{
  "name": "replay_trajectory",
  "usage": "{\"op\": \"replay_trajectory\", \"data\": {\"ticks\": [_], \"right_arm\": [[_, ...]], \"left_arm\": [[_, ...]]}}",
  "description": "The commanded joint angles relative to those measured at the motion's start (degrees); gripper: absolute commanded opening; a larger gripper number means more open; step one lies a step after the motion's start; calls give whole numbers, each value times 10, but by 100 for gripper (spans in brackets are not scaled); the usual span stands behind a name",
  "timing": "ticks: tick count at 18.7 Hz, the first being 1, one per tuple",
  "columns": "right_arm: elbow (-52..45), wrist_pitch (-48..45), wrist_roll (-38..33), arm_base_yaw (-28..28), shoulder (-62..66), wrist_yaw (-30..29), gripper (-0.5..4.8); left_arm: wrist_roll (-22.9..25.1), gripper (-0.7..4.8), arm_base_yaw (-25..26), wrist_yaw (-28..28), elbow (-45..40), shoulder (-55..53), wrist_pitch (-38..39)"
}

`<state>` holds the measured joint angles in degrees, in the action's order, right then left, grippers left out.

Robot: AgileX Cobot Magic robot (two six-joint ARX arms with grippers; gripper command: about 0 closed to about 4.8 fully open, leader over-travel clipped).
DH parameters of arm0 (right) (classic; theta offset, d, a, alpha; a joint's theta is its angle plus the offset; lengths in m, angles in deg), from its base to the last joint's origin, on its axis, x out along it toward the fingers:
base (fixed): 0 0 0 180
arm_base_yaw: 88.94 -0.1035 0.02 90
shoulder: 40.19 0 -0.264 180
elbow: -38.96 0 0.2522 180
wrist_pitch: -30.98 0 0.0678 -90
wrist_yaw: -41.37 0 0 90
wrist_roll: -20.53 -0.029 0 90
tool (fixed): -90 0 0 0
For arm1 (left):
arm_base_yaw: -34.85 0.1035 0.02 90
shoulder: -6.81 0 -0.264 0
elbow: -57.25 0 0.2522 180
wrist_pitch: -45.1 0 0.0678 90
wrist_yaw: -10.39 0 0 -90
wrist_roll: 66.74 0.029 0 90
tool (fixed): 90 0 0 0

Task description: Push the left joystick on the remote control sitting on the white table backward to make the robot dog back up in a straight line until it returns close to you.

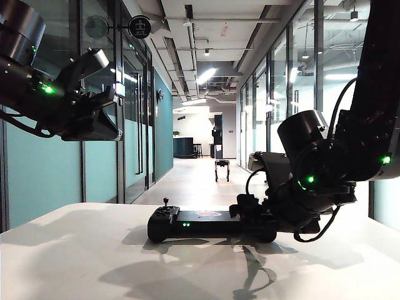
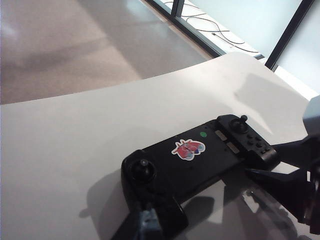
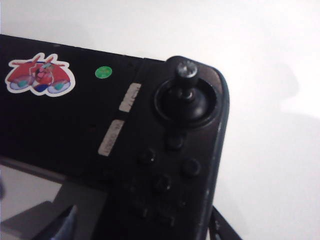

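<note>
The black remote control (image 1: 209, 224) lies on the white table (image 1: 75, 262). Its left joystick (image 1: 166, 204) stands upright and untouched; the left wrist view shows it too (image 2: 144, 164). Far down the corridor stands the small robot dog (image 1: 222, 169). My right gripper (image 1: 250, 209) is open, its fingers (image 2: 287, 150) straddling the remote's right handle below the right joystick (image 3: 186, 75). My left gripper (image 1: 109, 94) hangs high at the left, well above the table; its fingers (image 2: 145, 220) meet in one tip, shut on nothing, over the remote's left handle (image 2: 150, 175).
Glass walls (image 1: 56, 169) line both sides of the corridor. The table's rounded far edge (image 2: 150, 80) drops to the floor, where cables (image 2: 215, 30) lie by a window. A red sticker (image 3: 40, 75) marks the remote's flat middle.
</note>
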<state>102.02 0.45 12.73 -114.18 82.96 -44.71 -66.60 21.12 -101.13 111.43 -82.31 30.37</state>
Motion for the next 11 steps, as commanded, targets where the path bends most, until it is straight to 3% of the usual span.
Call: {"op": "replay_trajectory", "data": {"ticks": [1, 11], "right_arm": [[13, -9, -1, 1, 5, 0, 332], [16, -12, -1, 15, 9, -11, 332]], "left_arm": [[-2, -5, -1, -4, 2, 1, -6], [-2, -5, -1, -4, 2, 1, -3]]}}
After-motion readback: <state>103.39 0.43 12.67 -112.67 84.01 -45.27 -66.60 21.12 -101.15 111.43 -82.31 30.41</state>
